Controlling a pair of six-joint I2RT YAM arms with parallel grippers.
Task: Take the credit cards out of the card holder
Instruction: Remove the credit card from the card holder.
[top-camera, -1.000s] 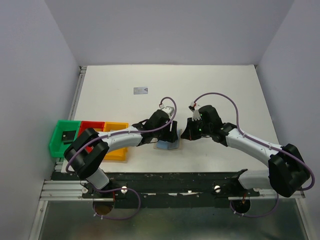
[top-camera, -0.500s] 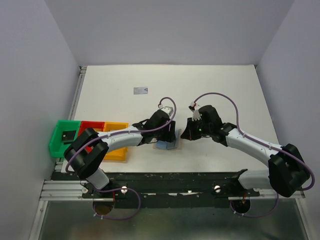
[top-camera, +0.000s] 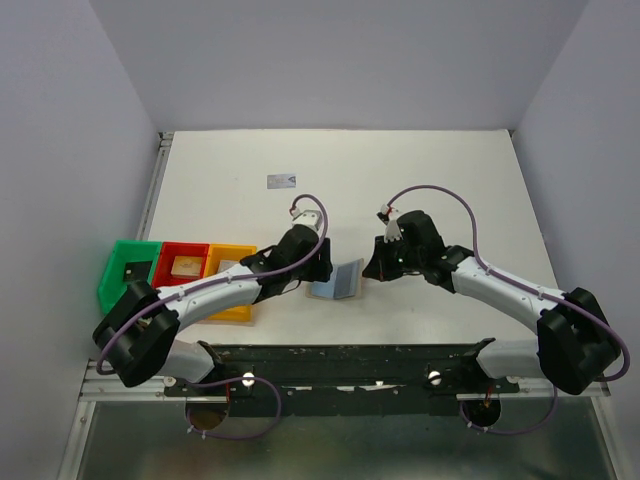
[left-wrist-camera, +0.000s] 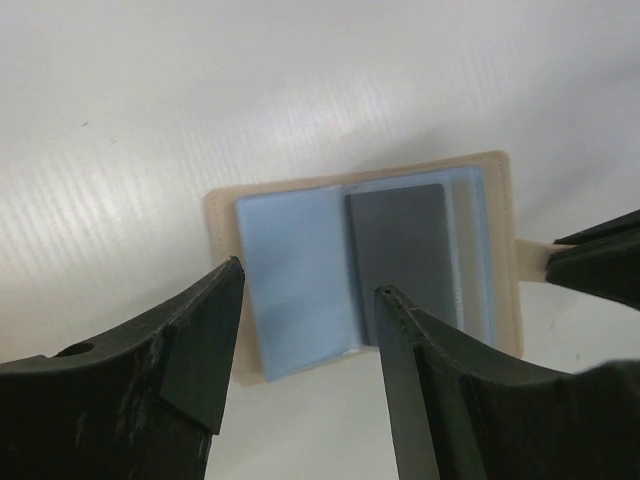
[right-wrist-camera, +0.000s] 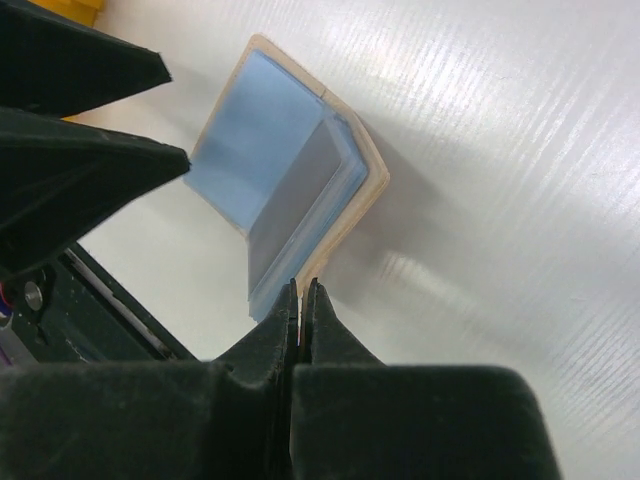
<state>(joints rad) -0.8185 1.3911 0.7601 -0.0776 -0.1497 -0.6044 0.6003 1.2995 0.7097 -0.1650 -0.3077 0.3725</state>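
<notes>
The card holder (top-camera: 337, 280) lies open on the table, with light-blue panels and a tan border. A dark grey credit card (left-wrist-camera: 405, 250) sits in its right panel, also seen in the right wrist view (right-wrist-camera: 300, 190). My left gripper (left-wrist-camera: 310, 280) is open and empty, hovering just above the holder's near edge (left-wrist-camera: 290, 270); in the top view it (top-camera: 318, 268) is at the holder's left side. My right gripper (right-wrist-camera: 300, 287) is shut on the holder's tan edge (right-wrist-camera: 365, 195) and lifts that side; in the top view it (top-camera: 371, 268) is at the holder's right.
Green (top-camera: 112, 285), red (top-camera: 170, 252) and yellow (top-camera: 232, 300) bins stand in a row at the left front. A black card (top-camera: 131, 270) lies in the green bin, an orange-gold one (top-camera: 183, 266) in the red. A small silvery label (top-camera: 282, 180) lies farther back.
My left arm has pulled back to the left, off the holder, which now shows uncovered. The right gripper has kept its hold on the holder's edge.
</notes>
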